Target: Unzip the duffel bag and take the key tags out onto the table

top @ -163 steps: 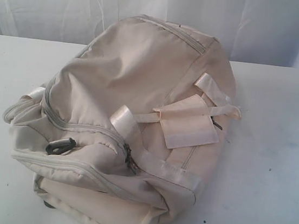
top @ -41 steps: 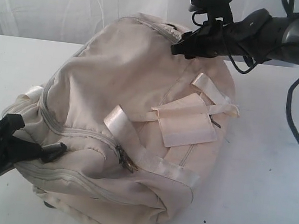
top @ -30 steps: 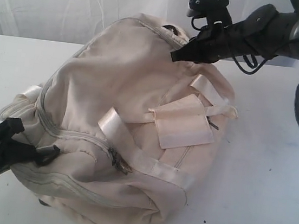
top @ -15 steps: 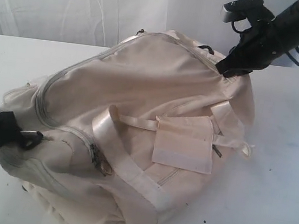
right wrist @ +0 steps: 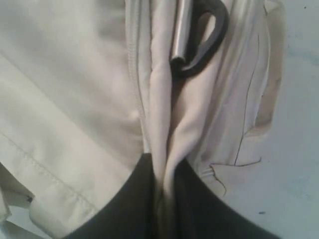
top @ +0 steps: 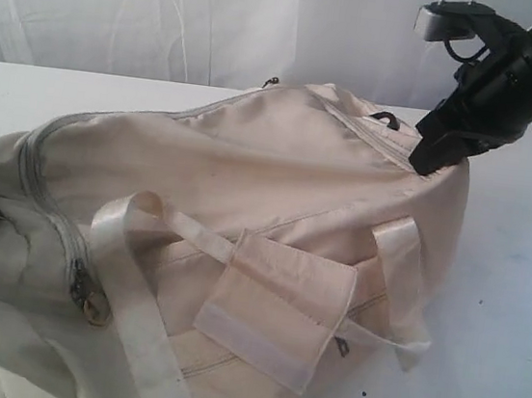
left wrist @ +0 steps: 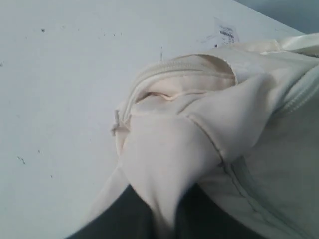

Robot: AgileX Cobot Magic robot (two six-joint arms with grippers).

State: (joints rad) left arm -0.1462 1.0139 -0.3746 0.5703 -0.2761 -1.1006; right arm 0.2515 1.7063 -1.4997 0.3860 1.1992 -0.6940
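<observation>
A large cream duffel bag (top: 249,178) lies on its side across a white worktop (top: 514,317), filling most of the exterior view. It runs from the near left to the far right.

At the far right end, the black right tool (top: 434,159) comes down from above. It is clenched on a fold of the bag's fabric, and its wrist view shows the cloth pinched between two dark fingers (right wrist: 129,209). Just past them is a black plastic ring (right wrist: 207,30).

At the near left end only a sliver of the left tool (left wrist: 164,204) shows in the exterior view. Its wrist view shows it clamped on a bunched corner of fabric beside a closed zip.

The bag looks stretched between the two grips. Every zip in view is shut, including the curved one at the left end, whose metal zip pull (top: 88,302) hangs free. The key tags cannot be seen (presumably they are inside).

This looks like the setting-up step, with the bag held and spread ahead of unzipping, and nothing opened yet.

The next move probably calls for both tools to let go, and one to travel to a zip pull and pinch that small tab. The fabric would then need to be taut so the slider runs instead of dragging the cloth along.
</observation>
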